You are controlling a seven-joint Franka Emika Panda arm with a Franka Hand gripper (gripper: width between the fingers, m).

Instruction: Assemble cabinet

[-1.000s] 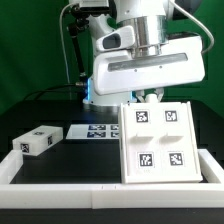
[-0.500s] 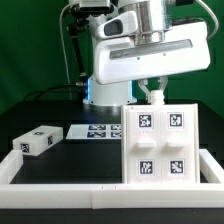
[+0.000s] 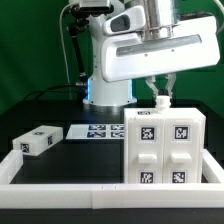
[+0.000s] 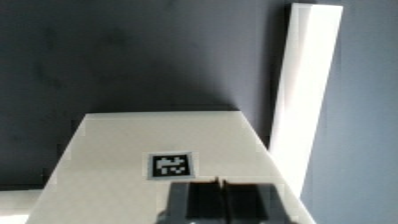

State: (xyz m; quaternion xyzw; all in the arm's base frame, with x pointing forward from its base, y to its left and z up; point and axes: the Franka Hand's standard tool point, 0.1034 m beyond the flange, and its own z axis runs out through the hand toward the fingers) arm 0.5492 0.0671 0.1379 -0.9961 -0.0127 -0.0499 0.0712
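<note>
Claw [image 3: 159,92] hangs at top edge of upright cabinet body [image 3: 165,150].

The white cabinet [image 4: 125,150] bears one tag marker [image 4: 173,165], just beside the blurred dark gripper [image 4: 221,203]. A white rim [image 4: 313,90] borders the black table [image 4: 125,50].

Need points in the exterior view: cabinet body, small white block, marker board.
cabinet body [image 3: 165,148], exterior view, middle of its tagged front face.
small white block [image 3: 38,140], exterior view, middle of the block, by its tag.
marker board [image 3: 92,131], exterior view, middle of its flat printed surface.
</note>
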